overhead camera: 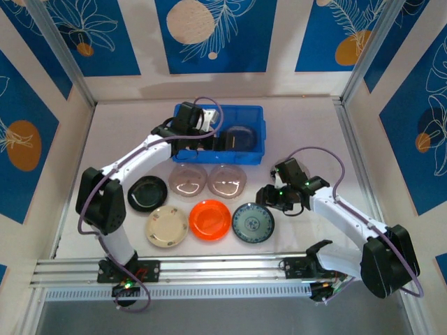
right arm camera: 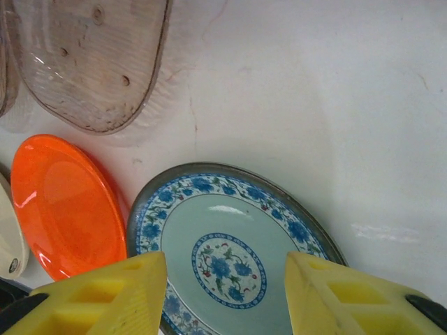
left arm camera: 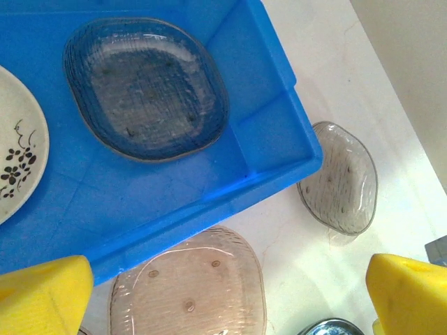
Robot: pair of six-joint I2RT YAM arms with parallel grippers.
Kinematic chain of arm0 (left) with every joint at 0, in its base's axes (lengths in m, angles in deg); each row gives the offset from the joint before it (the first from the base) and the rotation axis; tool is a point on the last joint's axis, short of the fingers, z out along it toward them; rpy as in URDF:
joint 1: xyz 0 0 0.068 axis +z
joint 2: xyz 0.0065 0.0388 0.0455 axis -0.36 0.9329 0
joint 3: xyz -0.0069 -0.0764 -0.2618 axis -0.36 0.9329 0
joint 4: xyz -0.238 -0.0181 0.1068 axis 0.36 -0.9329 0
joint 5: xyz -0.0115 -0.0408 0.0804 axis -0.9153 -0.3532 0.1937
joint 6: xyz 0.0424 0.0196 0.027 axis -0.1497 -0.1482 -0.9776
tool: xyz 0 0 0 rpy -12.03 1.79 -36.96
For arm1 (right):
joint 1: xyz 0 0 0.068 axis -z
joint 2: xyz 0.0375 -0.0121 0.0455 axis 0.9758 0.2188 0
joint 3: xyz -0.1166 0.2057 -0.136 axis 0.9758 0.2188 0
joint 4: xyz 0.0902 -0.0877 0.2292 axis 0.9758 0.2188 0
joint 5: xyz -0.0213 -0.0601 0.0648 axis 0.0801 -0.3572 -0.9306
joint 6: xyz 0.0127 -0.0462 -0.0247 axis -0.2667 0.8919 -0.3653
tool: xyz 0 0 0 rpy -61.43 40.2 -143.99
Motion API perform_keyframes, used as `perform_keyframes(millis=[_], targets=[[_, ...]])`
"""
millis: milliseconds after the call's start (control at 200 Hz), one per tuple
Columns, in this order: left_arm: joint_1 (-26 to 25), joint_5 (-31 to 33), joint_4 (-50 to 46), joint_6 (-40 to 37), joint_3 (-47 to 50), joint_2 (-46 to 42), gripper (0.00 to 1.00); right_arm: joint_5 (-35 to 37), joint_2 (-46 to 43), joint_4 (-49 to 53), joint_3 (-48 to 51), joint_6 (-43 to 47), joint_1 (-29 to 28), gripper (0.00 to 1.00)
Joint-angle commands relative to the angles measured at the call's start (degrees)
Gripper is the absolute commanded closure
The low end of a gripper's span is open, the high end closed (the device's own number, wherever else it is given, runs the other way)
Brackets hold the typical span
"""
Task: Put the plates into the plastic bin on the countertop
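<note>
1. Top view: the plastic bin (overhead camera: 255,118) sits open side up on the counter (overhead camera: 307,139) near the back wall. Its long axis runs left to right. The left end effector (overhead camera: 200,136) hangs over the bin's left half, and a dark smoky plate (overhead camera: 241,137) lies flat in the right half. In front of the bin are a black plate (overhead camera: 147,193), a left smoky plate (overhead camera: 188,181) and a right smoky plate (overhead camera: 228,180). Nearer the arms lie a cream plate (overhead camera: 166,227), an orange plate (overhead camera: 210,219) and a teal plate (overhead camera: 253,222). The right end effector (overhead camera: 271,197) hovers by the teal plate's far right rim.

2. Left wrist view: the left end effector (left arm camera: 227,307) is released, its yellow fingers (left arm camera: 42,296) wide apart with nothing between them. The bin's corner rim (left arm camera: 307,150) runs diagonally. The dark smoky plate (left arm camera: 147,87) is slightly oval, its long axis running from upper left to lower right. A flowered cream plate (left arm camera: 17,150) lies beside it in the bin. Both other smoky plates rest on the counter just outside the bin wall.

3. Right wrist view: the right end effector (right arm camera: 225,279) has its fingers (right arm camera: 105,296) apart and grips nothing. The teal plate (right arm camera: 230,230) lies face up on the counter beneath the gap. The orange plate (right arm camera: 66,206) lies just beside it.
</note>
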Motion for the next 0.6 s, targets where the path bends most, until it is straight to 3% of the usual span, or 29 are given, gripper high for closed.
perform_keyframes(millis=[0, 185, 595], targets=[[-0.40, -1.64, 1.52, -0.09, 0.21, -1.96, 0.00, 0.62, -0.29, 0.86, 0.30, -1.83, -0.30, 0.51], [-0.42, -2.04, 2.60, 0.17, 1.08, -2.33, 0.00, 3.97, 0.34, 4.82, 0.39, -0.68, 0.70, 0.52], [-0.40, -2.48, 3.51, 0.87, 1.79, -1.64, 0.00, 1.03, 3.08, 1.93, 6.00, -3.88, 1.21, 0.54]])
